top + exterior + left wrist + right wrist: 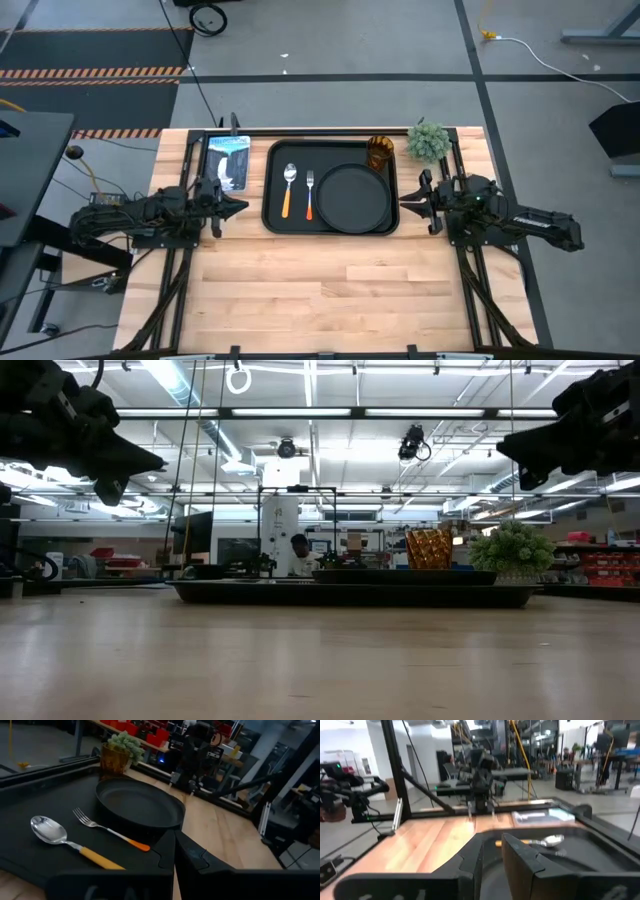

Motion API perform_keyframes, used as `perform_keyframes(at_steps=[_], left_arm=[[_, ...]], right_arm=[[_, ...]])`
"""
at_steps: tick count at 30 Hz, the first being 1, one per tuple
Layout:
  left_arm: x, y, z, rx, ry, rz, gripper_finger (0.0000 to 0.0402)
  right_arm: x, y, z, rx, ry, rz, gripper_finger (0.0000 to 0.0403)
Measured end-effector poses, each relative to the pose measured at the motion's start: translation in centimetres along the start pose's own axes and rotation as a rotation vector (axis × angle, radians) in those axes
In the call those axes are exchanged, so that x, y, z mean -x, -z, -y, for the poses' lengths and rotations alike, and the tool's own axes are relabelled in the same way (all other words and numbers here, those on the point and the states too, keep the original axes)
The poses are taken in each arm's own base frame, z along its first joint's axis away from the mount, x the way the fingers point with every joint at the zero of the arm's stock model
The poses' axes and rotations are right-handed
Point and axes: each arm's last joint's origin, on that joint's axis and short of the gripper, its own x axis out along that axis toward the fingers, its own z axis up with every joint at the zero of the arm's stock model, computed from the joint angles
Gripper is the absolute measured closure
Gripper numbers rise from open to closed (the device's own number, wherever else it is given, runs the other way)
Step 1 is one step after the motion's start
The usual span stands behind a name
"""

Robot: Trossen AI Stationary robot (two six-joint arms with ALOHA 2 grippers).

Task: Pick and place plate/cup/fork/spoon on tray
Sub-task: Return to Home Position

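Left gripper (237, 207) hovers just off the tray's (275, 222) left edge, fingers nearly closed, nothing held. Right gripper (408, 203) hovers just off the tray's right edge, fingers close together, also empty. Both are above the table (330, 290), not touching.

On the tray: spoon (289, 189) at left, fork (310, 194) just beside it, plate (355, 196) filling the right half, cup (379, 153) upright in the far right corner. A plant (428, 141) stands just beyond that corner.
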Motion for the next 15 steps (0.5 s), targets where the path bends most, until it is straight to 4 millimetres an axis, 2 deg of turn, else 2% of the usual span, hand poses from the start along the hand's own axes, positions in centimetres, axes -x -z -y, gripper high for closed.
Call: perform_keyframes(at_steps=[15], left_arm=[[-0.01, 0.04, -0.04, -0.244, -0.007, 0.000, 0.0388]], right_arm=[[0.01, 0.22, 0.43, -0.049, 0.142, -0.012, 0.0325]])
